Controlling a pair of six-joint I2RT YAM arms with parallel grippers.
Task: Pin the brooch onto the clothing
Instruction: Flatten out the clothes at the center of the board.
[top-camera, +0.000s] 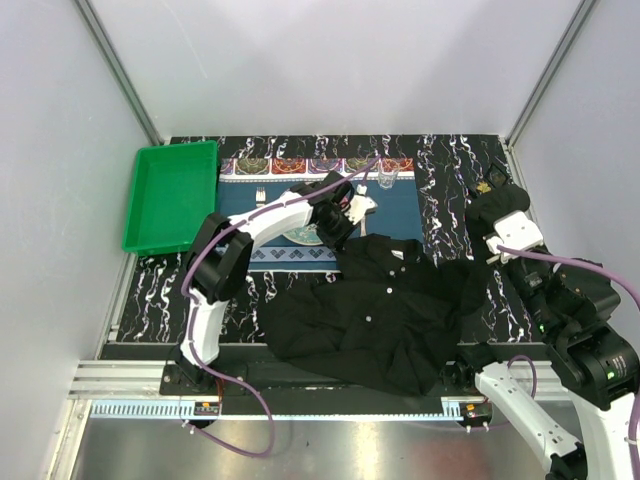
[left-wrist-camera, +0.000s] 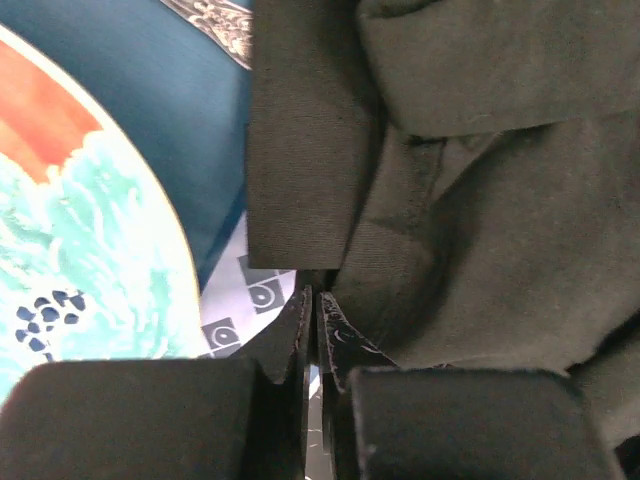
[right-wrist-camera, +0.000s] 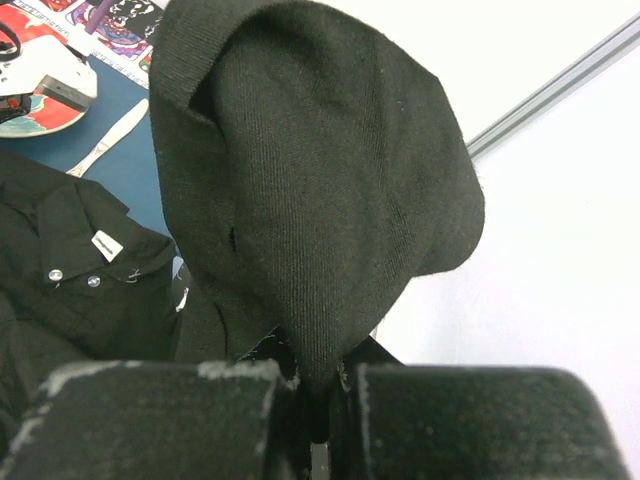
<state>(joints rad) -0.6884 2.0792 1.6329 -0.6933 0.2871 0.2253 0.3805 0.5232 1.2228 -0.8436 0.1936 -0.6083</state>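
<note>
On the counter, the clothing lay crumpled at lower centre. At right, the right tool pinched a raised fold of it. At upper centre, the left tool stood nearly pressed together at the shirt's edge; I could not tell whether it held cloth. The brooch, perhaps the golden fleck above that fold, seemed unpinned, so pinning remained.

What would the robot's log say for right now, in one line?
left fingers: nearly together at shirt edge, grip unclear | right fingers: shut on shirt, fold held up
</note>
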